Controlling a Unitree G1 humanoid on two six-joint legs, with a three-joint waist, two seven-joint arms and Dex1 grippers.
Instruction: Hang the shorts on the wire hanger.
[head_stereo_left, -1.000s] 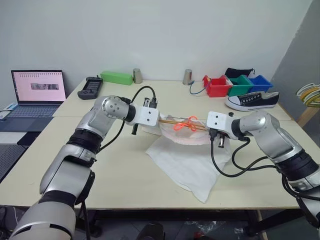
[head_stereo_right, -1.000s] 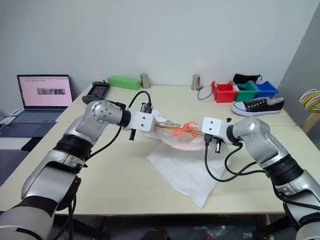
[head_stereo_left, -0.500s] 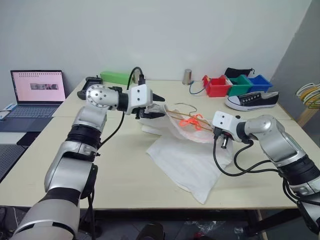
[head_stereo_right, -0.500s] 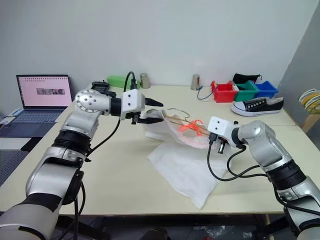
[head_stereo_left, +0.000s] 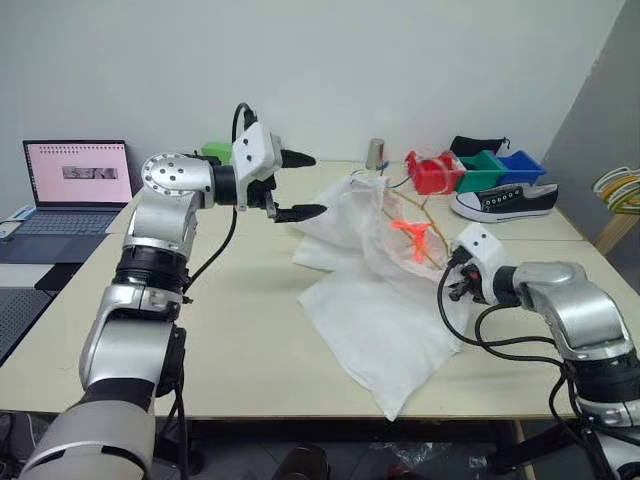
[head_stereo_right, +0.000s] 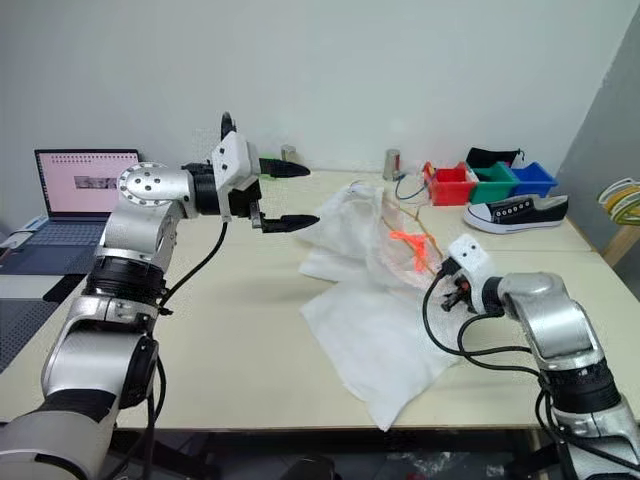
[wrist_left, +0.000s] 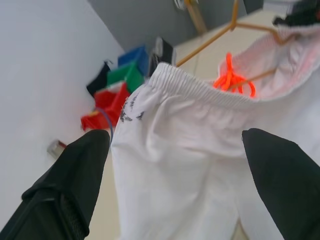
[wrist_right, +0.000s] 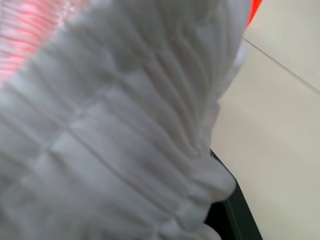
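The white shorts (head_stereo_left: 372, 300) drape from a raised, tilted peak down onto the table (head_stereo_left: 230, 310). Their gathered waistband (wrist_left: 200, 95) shows an orange drawstring (head_stereo_left: 412, 230). The thin yellow-gold wire hanger (head_stereo_left: 428, 245) slants steeply through the waistband, one end high, the other low by my right gripper (head_stereo_left: 458, 287). That gripper is shut on the waistband, and bunched fabric covers its fingers (wrist_right: 232, 212). My left gripper (head_stereo_left: 318, 184) hovers above the table, left of the shorts' peak. It is open wide, its fingers (wrist_left: 65, 185) apart from the cloth.
An open laptop (head_stereo_left: 78, 175) sits at the far left. Along the back stand a green box (head_stereo_left: 232, 155), a metal cup (head_stereo_left: 375, 153) and red, green and blue bins (head_stereo_left: 470, 170). A sneaker (head_stereo_left: 503, 200) lies in front of the bins. Other hangers (head_stereo_left: 620, 190) hang at the right edge.
My left gripper opened, let go of the shorts and rose. My right gripper drew back to the right and rolled, tipping the hanger from nearly level to steep.
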